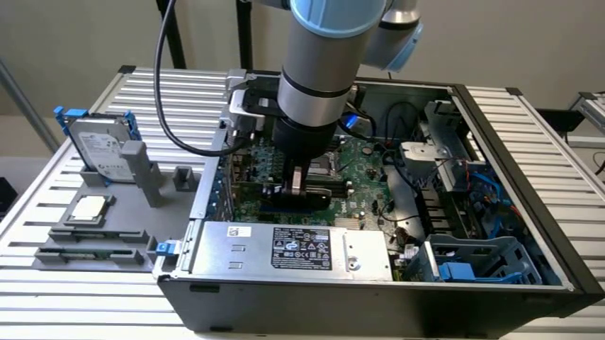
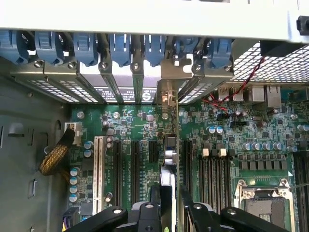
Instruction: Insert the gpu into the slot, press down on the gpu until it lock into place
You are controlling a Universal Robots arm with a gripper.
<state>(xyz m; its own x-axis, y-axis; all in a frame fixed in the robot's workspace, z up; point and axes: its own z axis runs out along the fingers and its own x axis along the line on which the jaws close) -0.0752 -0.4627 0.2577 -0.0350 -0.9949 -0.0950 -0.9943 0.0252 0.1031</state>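
Your fingers [image 2: 155, 203] clamp the flat green, black-covered gpu [image 2: 169, 164] upright inside the open dark computer case [image 1: 378, 308]; black memory strips [image 2: 215, 174] stand beside it; slatted metal table [image 1: 170, 99] beneath.

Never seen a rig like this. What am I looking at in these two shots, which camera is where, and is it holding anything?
It is one robot arm with a gripper on its end, reaching down into an open computer case that lies on a slatted metal table. The exterior view comes from a camera off the arm. The wrist view comes from a camera on the wrist, looking along the gripper at the green motherboard. The gripper's fingers sit on either side of a graphics card, seen edge-on, and appear to grip it upright over the board. Whether the card is fully seated I cannot tell. Outside the case, on the exterior view's left, a grey holder carries a hard drive and a processor chip.
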